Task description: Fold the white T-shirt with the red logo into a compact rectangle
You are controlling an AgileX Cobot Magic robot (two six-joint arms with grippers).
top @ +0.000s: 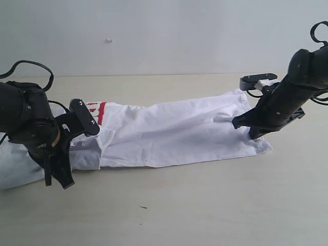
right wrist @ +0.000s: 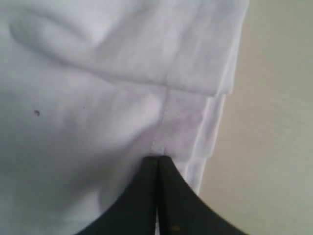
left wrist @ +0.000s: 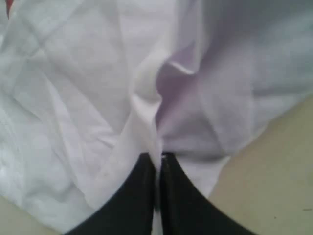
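1. One white shirt (top: 174, 133), on one table (top: 215, 210).
2. One red logo (top: 97, 111), at the shirt's end by my left arm.
3. Two grippers, both mine: left gripper (left wrist: 157, 157) and right gripper (right wrist: 157, 159), one at each end of the shirt.

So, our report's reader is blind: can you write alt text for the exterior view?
A white T-shirt lies folded into a long strip across a beige table, red logo peeking out at its left end. The left gripper and right gripper, both black, pinch it near opposite ends.
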